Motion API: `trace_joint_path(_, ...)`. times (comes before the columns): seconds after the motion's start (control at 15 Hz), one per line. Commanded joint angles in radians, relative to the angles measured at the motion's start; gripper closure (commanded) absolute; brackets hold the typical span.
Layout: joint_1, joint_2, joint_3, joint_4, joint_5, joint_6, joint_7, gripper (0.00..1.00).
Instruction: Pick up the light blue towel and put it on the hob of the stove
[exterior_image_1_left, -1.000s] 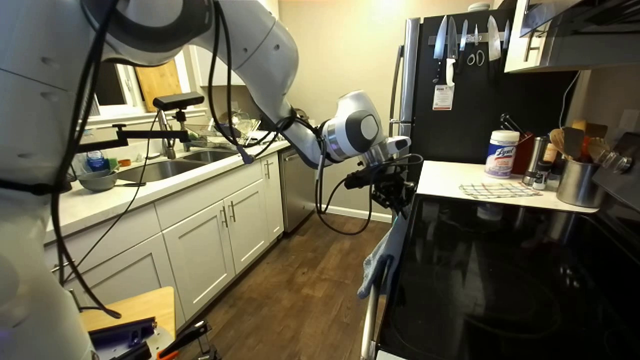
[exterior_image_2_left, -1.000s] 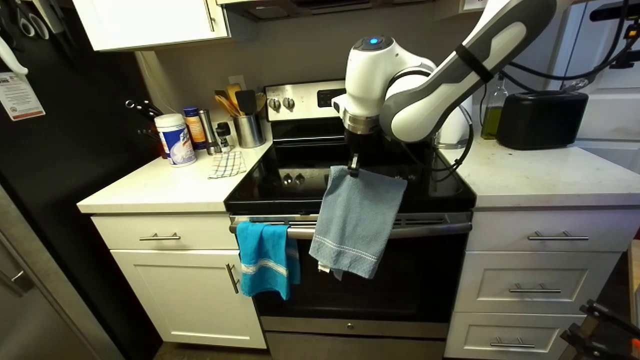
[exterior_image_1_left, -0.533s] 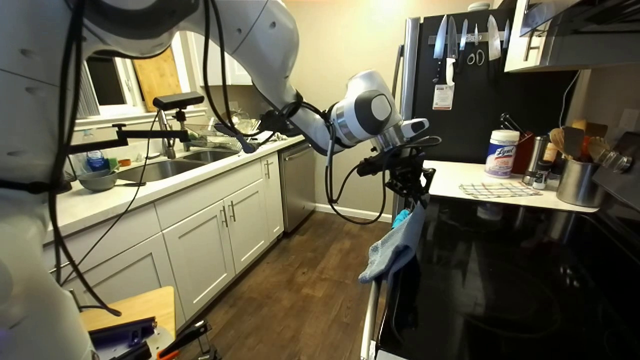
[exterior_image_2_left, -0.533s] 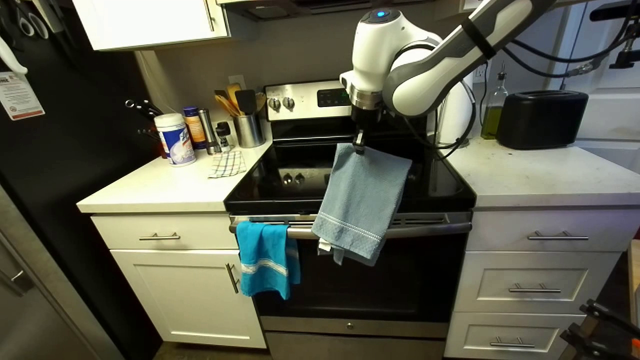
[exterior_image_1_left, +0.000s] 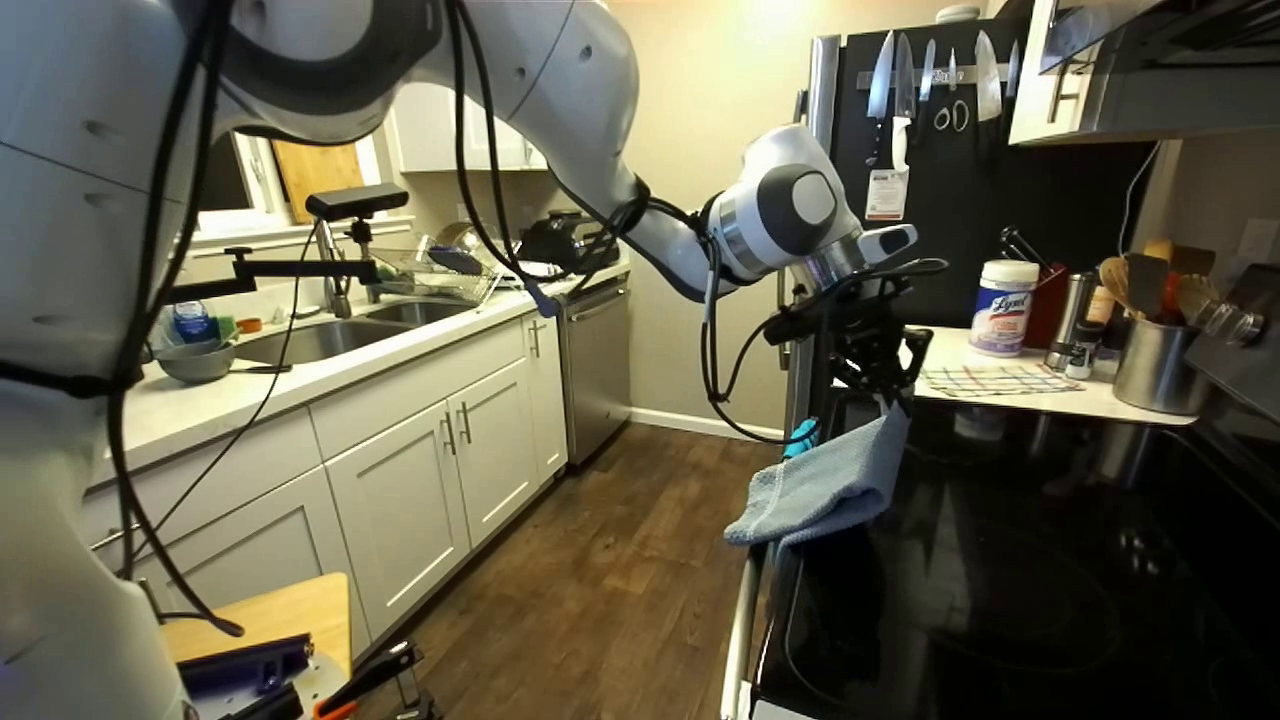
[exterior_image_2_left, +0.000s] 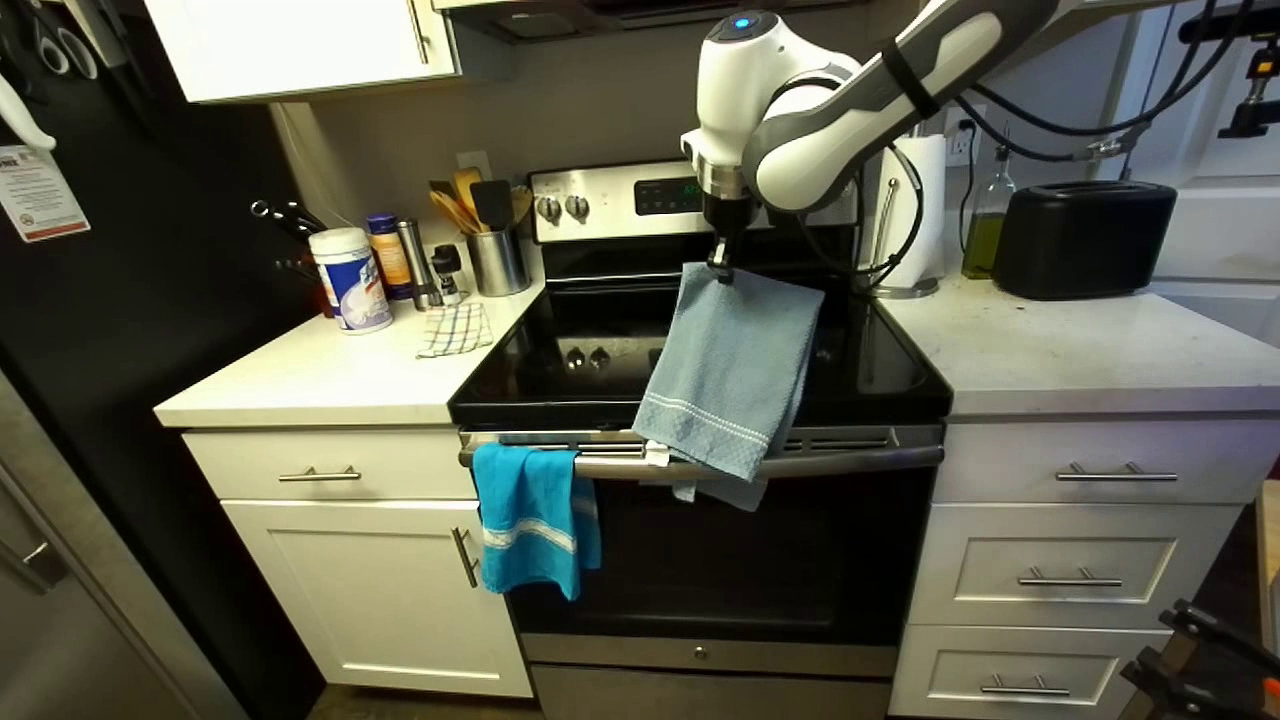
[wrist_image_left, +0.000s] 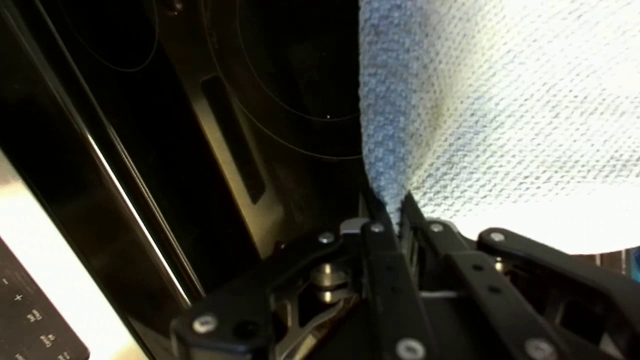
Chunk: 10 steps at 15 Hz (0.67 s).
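**Light blue towel (exterior_image_2_left: 735, 365) hangs off the front of the hob (exterior_image_1_left: 1010, 610)**

The towel lies below the fingers (wrist_image_left: 440, 245) and forward of them, toward the oven handle (exterior_image_2_left: 870, 460) and away from the control panel (exterior_image_2_left: 610, 205). Its long axis slants from the pinched edge, above the black glass, down and outward to a stitched end beyond the front edge. The fingers are over the target; much of the cloth is not. The next move probably calls for carrying the pinch farther toward the control panel, so that the trailing end clears that edge before anything is lowered.

The fingers are clenched on a narrow fold of the towel, nearer one corner of its upper edge than the other. In the wrist view the cloth starts right between the tips and fans out to the right, while the burner rings (wrist_image_left: 320, 85) show to the left.

In an exterior view a lower flap (exterior_image_2_left: 735, 492) shows beneath the oven handle; whether it runs behind the bar, I cannot tell. If so, it could catch when pulled. A turquoise towel (exterior_image_2_left: 530, 520) hangs on the same handle, apart from this one.

The pickup looks done; putting the towel down on the hob is what remains.
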Motion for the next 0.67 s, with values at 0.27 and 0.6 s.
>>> trace_joint_path(0.27,-0.051,0.160,0.008,0.277,0.016,-0.141,-0.105,0.98)
trace_joint_path(0.6,-0.080,0.240,0.006,0.411,0.025,-0.190,-0.146,0.98)
